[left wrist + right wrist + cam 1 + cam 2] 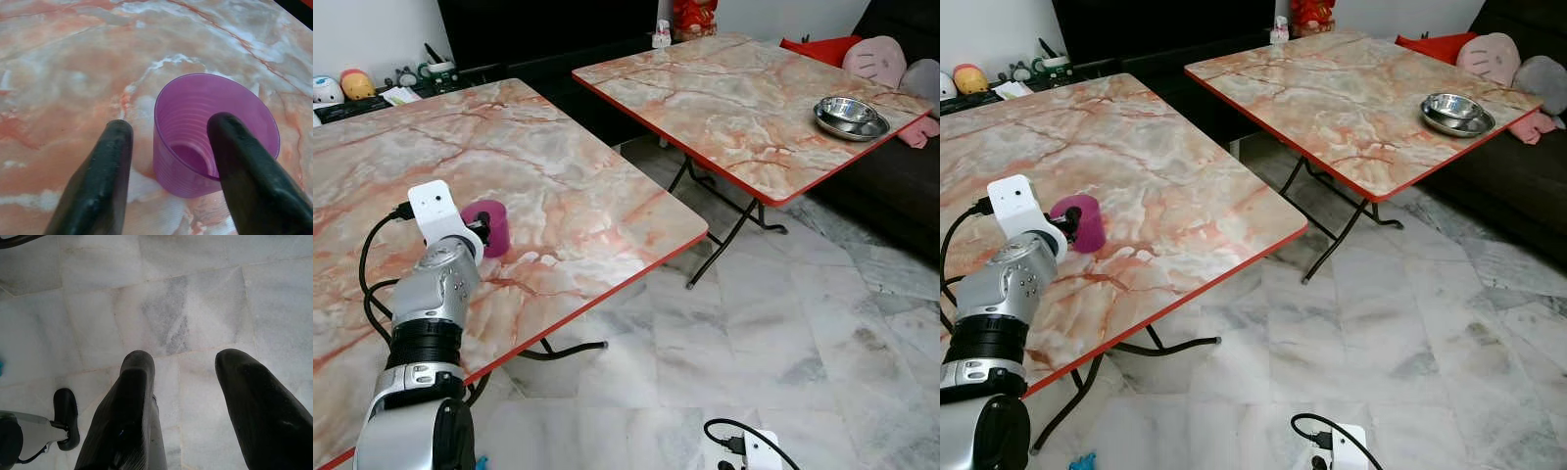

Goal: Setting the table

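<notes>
Left wrist view: two black fingers (105, 181) of the left gripper (168, 142) are spread apart over a marble-patterned tabletop. One finger sits in front of the near side of a purple plastic cup (205, 132), the other off to its left, both outside the cup. The fingers are parted, and it cannot be told whether they touch the cup. The cup stands upright on the table, open end up, its ribbed inside visible.

From the head cameras, the silver left arm (426, 323) reaches over the near table (568, 166), a folding table with an orange-and-white marble top and a red edge. The purple cup stands on this table, near the front edge on the robot's left, just past the white camera block (435, 208) on the wrist.

A second, matching table (744, 98) stands farther off to the right. A shiny metal bowl (850, 116) rests near its right-hand corner. Cushions (876, 59) lie on dark seating beyond it (pink and grey ones). Small objects sit on a dark shelf (372, 93) behind the near table.

The right gripper (188, 382) hangs low over pale marble floor tiles (195, 303), its fingers apart and holding nothing.
</notes>
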You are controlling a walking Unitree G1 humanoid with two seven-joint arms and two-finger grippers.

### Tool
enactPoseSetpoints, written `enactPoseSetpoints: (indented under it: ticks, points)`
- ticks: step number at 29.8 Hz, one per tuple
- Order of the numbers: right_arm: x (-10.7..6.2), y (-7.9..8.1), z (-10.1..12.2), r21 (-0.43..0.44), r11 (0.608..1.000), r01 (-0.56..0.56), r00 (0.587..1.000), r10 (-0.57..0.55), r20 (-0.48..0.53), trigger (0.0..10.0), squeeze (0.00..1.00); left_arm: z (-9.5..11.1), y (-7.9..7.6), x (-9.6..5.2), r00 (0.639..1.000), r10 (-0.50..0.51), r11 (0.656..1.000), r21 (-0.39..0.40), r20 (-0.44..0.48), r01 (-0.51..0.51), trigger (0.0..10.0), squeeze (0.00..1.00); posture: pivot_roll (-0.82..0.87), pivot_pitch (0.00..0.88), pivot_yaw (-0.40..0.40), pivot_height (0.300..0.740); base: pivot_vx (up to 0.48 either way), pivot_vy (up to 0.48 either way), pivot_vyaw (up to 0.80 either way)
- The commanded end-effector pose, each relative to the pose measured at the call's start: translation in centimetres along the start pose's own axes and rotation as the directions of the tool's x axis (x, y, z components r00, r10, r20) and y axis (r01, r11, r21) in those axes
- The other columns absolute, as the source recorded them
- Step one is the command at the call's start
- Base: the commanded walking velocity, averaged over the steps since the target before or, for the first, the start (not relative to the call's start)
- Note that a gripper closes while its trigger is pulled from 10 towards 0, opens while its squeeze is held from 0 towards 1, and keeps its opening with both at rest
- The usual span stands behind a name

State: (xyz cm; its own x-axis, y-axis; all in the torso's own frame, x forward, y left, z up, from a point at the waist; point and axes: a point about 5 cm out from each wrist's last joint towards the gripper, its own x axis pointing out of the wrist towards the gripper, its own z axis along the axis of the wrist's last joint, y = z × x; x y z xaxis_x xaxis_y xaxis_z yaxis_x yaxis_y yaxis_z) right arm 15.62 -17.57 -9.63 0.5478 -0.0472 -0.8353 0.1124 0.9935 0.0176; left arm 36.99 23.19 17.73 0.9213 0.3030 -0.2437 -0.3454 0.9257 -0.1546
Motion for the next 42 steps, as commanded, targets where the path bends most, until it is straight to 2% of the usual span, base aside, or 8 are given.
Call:
enactPoseSetpoints:
  ticks: [1,26,39,42]
  points:
    - [-0.04,-0.21,-0.21,-0.006,1.0,0.004,1.0,-0.004,-0.012,10.0,0.0,0.21,-0.46,0.08,1.0,-0.006,1.0,0.019,0.003,0.006,0.0,0.0,0.18,0.0,-0.039,0.74,0.0,0.0,0.0]
    - [-0.01,-0.24,-0.07,-0.008,1.0,0.002,1.0,-0.002,-0.012,10.0,0.0,0.13,-0.17,-0.06,1.0,-0.014,0.998,0.055,-0.006,0.014,0.0,0.0,0.2,0.0,-0.046,0.74,0.0,0.0,0.0]
    - [-0.01,-0.23,-0.08,-0.006,1.0,0.003,1.0,-0.003,-0.012,10.0,0.0,-0.27,-0.29,-0.26,0.998,-0.051,0.995,0.09,-0.021,0.053,0.0,0.0,0.2,0.0,-0.046,0.74,0.0,0.0,0.0]
    - [-0.02,-0.26,-0.1,-0.004,1.0,0.007,1.0,-0.007,-0.01,10.0,0.0,-0.3,-0.85,-0.55,0.996,-0.088,0.994,0.07,0.032,0.086,0.0,0.0,0.19,0.0,-0.046,0.74,0.0,0.0,0.0]
